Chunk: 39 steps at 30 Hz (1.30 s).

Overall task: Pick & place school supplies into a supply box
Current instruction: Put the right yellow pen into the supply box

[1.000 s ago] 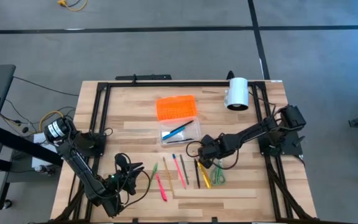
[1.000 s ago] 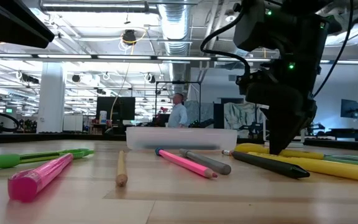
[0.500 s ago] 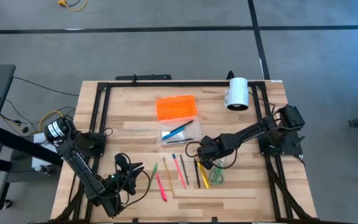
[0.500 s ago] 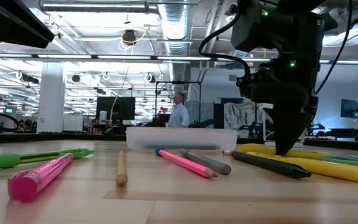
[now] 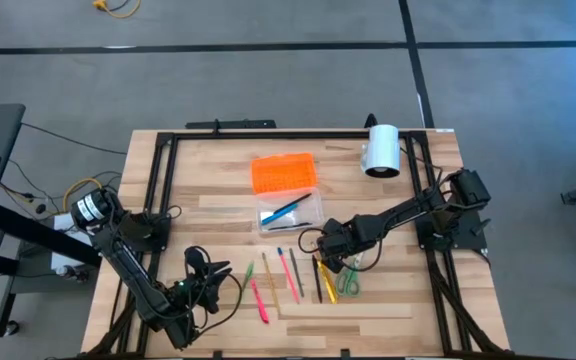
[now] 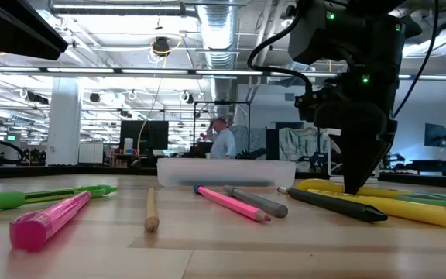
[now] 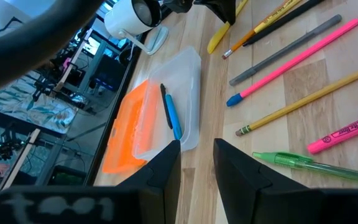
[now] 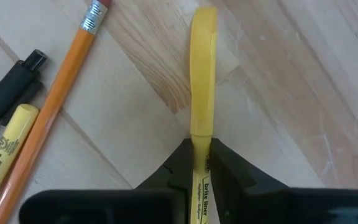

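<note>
Unmoved since earlier: right gripper (image 8: 202,163) pinches yellow highlighter (image 8: 202,74) on table (image 8: 303,81) (left gripper (image 7: 196,163) parted, idle).

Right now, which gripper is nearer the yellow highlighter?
Right. The right gripper is shut on the yellow highlighter, down at the table's right side. The left gripper waits apart near the front left, just left of the row of pens.
</note>
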Each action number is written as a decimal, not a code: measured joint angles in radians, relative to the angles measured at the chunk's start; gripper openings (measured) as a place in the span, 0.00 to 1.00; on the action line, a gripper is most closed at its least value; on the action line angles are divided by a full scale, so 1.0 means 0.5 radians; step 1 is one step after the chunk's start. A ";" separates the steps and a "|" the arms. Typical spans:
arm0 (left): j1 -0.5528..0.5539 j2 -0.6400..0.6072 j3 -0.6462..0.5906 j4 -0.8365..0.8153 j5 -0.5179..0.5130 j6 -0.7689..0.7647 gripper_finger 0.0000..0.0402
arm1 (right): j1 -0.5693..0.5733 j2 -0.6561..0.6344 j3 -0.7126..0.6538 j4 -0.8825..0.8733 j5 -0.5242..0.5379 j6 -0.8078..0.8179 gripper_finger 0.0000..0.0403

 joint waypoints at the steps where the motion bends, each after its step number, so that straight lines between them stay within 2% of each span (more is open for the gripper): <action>1: 0.000 0.000 0.000 0.000 0.000 0.000 0.22 | 0.000 0.000 0.000 0.000 0.001 -0.001 0.06; 18: 0.000 0.000 0.000 0.000 0.000 0.000 0.22 | 0.000 0.000 0.000 0.005 0.014 0.000 0.05; 39: 0.001 0.000 0.000 0.000 0.000 0.000 0.22 | 0.000 0.000 0.001 0.019 0.022 0.001 0.10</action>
